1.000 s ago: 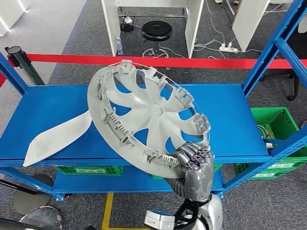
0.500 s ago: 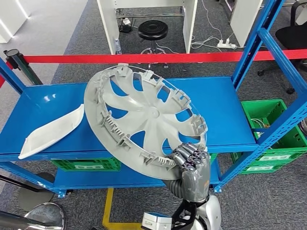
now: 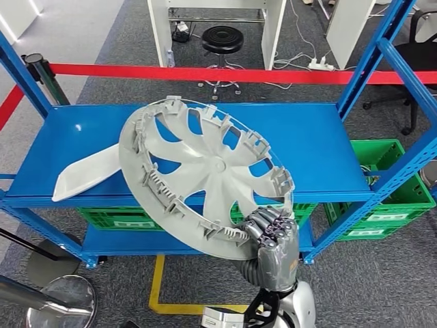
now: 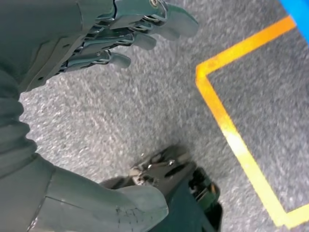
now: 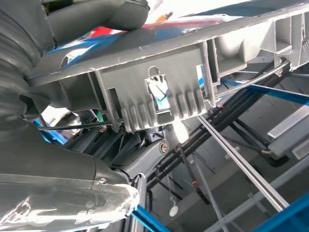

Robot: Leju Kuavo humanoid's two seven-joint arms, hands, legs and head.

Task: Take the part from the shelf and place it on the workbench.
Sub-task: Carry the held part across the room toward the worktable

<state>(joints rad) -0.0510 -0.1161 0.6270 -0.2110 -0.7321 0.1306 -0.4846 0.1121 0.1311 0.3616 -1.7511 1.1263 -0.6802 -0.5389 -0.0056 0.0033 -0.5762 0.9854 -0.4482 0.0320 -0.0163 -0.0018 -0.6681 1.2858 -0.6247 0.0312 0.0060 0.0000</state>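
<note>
1. The right hand [image 3: 272, 236] keeps its grip on the near rim of the wheel cover [image 3: 206, 174]; the left hand [image 4: 120, 34] hangs empty, fingers apart.
2. The cover is lifted off the blue shelf [image 3: 319, 147].
3. The view has shifted, suggesting the robot is backing away; the desk placement remains.

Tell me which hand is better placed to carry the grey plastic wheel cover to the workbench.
The right hand: it already grips the rim of the grey plastic wheel cover. The left hand hangs over the floor, holding nothing.

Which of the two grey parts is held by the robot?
The round hubcap, gripped at its rim by the right hand; the flat elongated panel lies on the shelf.
</note>
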